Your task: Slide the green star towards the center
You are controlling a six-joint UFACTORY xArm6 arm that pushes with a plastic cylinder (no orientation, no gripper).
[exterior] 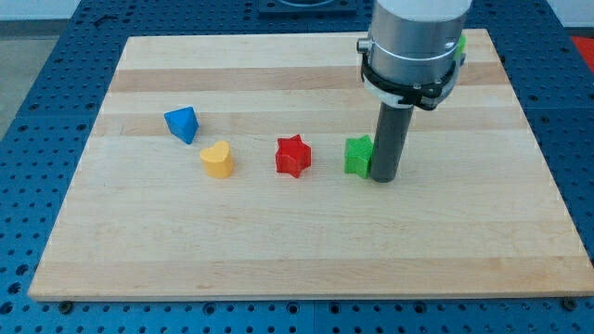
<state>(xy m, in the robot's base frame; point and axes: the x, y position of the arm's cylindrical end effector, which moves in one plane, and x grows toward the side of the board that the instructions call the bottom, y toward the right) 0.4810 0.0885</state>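
The green star [356, 155] lies on the wooden board [306, 250], right of the middle, partly hidden by my rod. My tip [383, 179] stands on the board right against the star's right side, touching or nearly touching it. A red star [293, 156] lies to the left of the green star, near the board's middle.
A yellow heart-shaped block [217, 160] and a blue block [183, 123] lie further left. Another green block [460, 45] peeks out behind the arm near the board's top right corner. The board rests on a blue perforated table [37, 56].
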